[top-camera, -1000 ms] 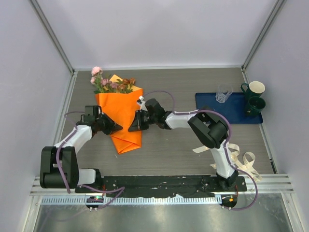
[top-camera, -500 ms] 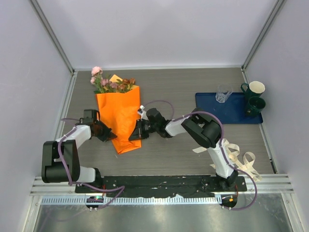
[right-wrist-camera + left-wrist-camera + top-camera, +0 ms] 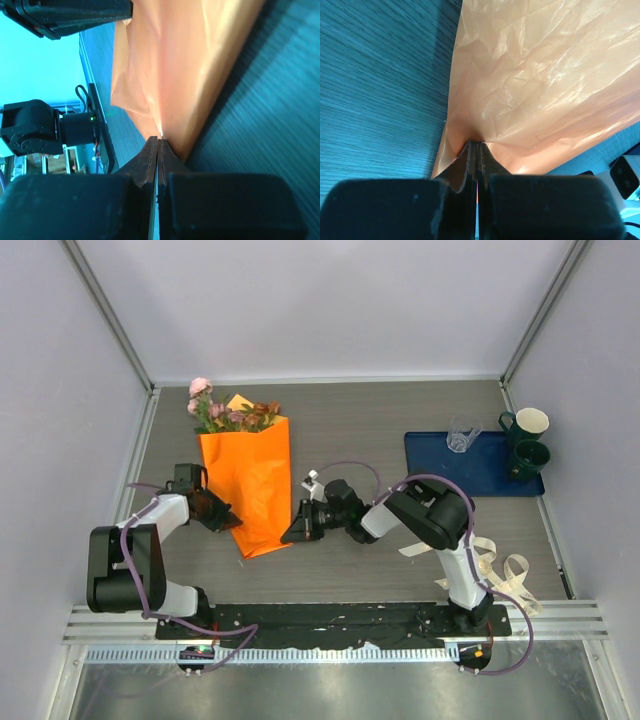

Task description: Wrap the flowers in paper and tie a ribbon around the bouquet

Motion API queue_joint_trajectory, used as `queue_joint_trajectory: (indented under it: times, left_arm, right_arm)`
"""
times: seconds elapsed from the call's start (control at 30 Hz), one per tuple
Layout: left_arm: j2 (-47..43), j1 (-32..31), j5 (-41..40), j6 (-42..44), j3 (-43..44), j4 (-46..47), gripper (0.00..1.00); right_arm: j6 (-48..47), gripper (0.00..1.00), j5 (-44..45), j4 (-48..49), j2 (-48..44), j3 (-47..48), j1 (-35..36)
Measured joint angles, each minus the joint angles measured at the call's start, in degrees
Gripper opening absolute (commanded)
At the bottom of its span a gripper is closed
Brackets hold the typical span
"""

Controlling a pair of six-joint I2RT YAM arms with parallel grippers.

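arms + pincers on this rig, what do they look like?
Left arm and right arm: white links, black joint housings, a thin purple cable looped along each. Left pincer and right pincer: black, blocky body, two flat fingers tapering to thin tips. No markings visible.

Count of items on the table point(image 3: 360, 430):

- Arms: 2, the left arm point(image 3: 150, 525) and the right arm point(image 3: 430, 512).
- Grippers: 2, one per arm, the left gripper point(image 3: 235, 523) and the right gripper point(image 3: 288, 538).
- Bouquet point(image 3: 247, 475): 1.
- Paper point(image 3: 252, 495): 1 orange sheet.
- Flowers point(image 3: 232, 416): 1 bunch with pink and brown blooms. The single heads are too small to count reliably.
- Ribbon point(image 3: 497, 566): 1 cream strip in several loops.
- Tray point(image 3: 428, 466): 1, blue.
- Glass point(image 3: 462, 433): 1, clear.
- Mugs: 2, both dark green outside, first mug point(image 3: 528, 423) and second mug point(image 3: 530, 456).
- Drinking vessels in total: 3.
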Motion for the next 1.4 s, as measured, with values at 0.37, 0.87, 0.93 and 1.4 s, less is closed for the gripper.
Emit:
queue_joint_trajectory:
  times: [0.37, 0.87, 0.93, 1.4]
  left_arm:
    - [0.2, 0.0, 0.11, -0.07, 0.24, -0.22, 0.0]
    - [-16.15, 2.23, 2.34, 7.54, 2.05, -3.02, 0.88]
    - [-16.65, 4.31, 2.6, 8.92, 3.41, -4.02, 0.96]
    - [-10.71, 9.44, 8.74, 6.08, -8.48, 12.33, 0.94]
  right_arm:
    - [4.87, 0.07, 3.17, 2.47, -6.29, -10.32, -2.91]
    - [-9.73, 0.17, 10.71, -25.59, -23.12, -9.16, -4.55]
    - [-10.01, 0.17, 10.6, -25.88, -23.41, -9.64, -4.87]
    - [-10.38, 0.18, 8.39, -25.86, -27.36, -12.5, -7.08]
